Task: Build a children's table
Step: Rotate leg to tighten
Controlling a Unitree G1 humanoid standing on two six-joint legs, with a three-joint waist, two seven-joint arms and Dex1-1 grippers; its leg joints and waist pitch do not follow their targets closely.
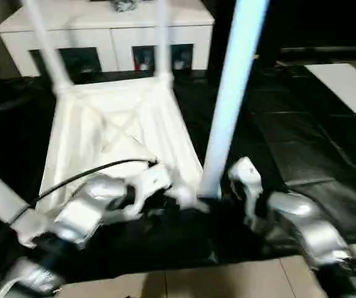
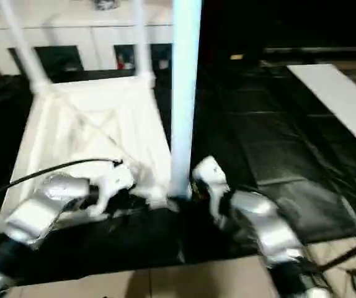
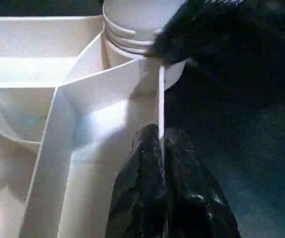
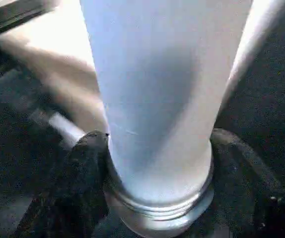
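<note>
Right gripper [image 4: 157,198] jaws clamping upright leg [image 1: 231,99] at base, long axis vertical over near-right corner socket; left gripper [image 3: 161,163] jaws pinching tabletop [image 1: 116,133] rim, steadying

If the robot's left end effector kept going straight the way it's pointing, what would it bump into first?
Probably the round corner socket of the tabletop. The left end effector is pinched on a thin upright rib that runs straight toward that socket, where a leg stands. Depth is hard to judge.
</note>
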